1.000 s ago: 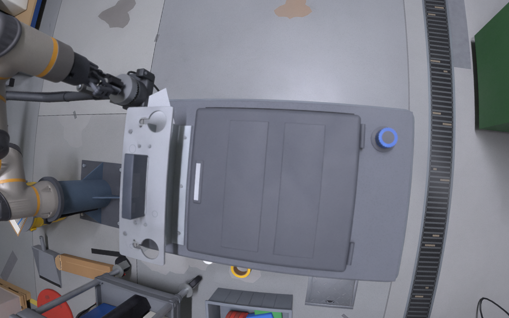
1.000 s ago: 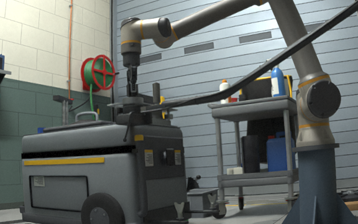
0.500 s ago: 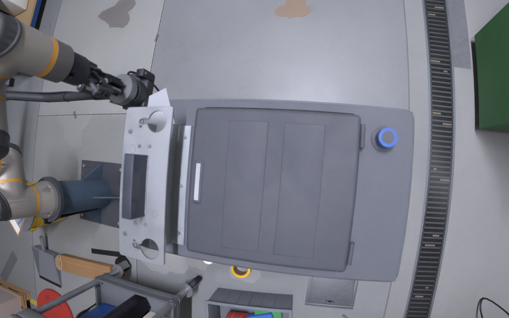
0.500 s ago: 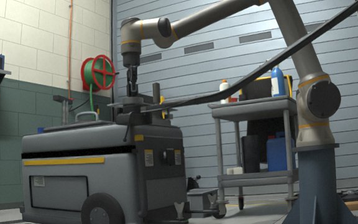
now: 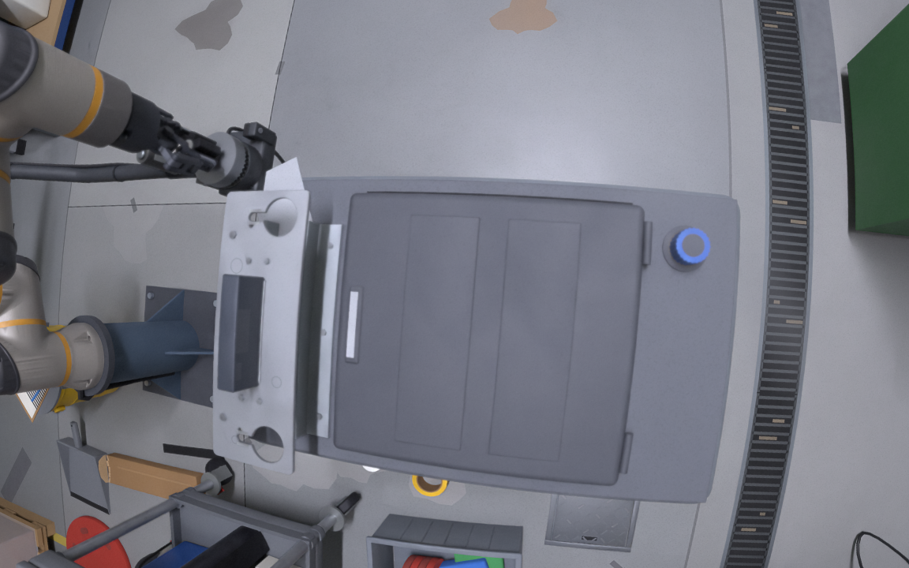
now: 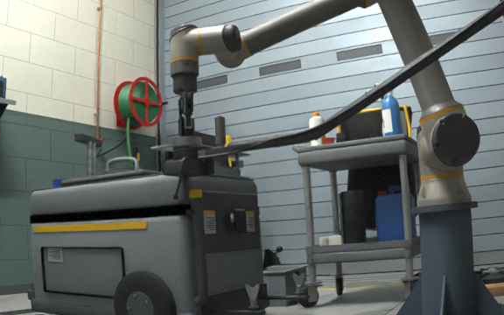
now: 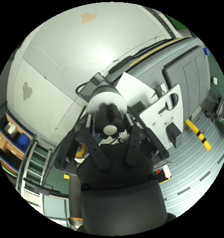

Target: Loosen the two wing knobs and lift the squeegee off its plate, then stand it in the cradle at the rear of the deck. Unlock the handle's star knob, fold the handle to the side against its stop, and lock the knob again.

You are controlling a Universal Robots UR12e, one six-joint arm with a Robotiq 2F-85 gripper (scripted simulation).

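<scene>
My gripper (image 7: pixel 110 135) is open and holds nothing. It stands directly over the black star knob (image 7: pixel 110 128) on the round grey handle hub (image 5: pixel 235 160) at the rear corner of the scrubber machine. The hub sits just off the end of the grey mounting plate (image 5: pixel 257 321). The plate has two keyhole slots (image 5: pixel 276 214), one near each end, and a dark block (image 5: pixel 240 332) at its middle. A long dark handle bar (image 6: pixel 365 94) runs from the hub past the arm. The squeegee and cradle are not clearly told apart here.
The plate's near edge (image 7: pixel 156 108) lies right beside my fingers. The machine's dark lid (image 5: pixel 486 332) fills the deck, with a blue-ringed button (image 5: pixel 692 246) at its far end. A steel cart (image 6: pixel 357 205) with bottles stands by the arm's blue pedestal (image 6: pixel 444 262).
</scene>
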